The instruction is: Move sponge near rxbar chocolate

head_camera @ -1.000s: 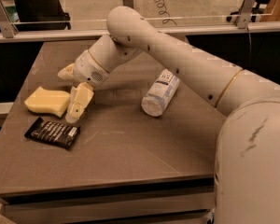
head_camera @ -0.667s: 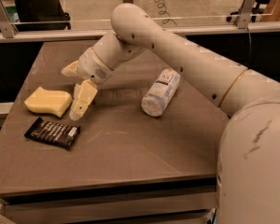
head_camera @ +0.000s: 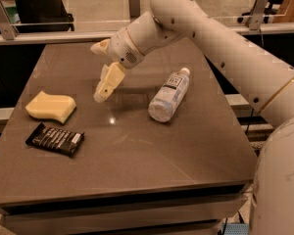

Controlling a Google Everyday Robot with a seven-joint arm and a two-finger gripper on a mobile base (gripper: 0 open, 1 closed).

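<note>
The pale yellow sponge (head_camera: pixel 51 106) lies on the left of the brown table (head_camera: pixel 152 155). The black rxbar chocolate (head_camera: pixel 55 139) lies just in front of it, a short gap apart. My gripper (head_camera: pixel 99 72) hangs above the table's middle, to the right of the sponge and well clear of it. Its cream fingers (head_camera: pixel 108 82) are spread apart and hold nothing.
A clear plastic bottle (head_camera: pixel 169 95) lies on its side right of the gripper. My white arm (head_camera: pixel 220 38) reaches in from the lower right. A glass railing (head_camera: pixel 63 23) runs behind the table's far edge.
The gripper has risen and drawn back to the right, away from the sponge. The sponge and the bar stay where they were.
</note>
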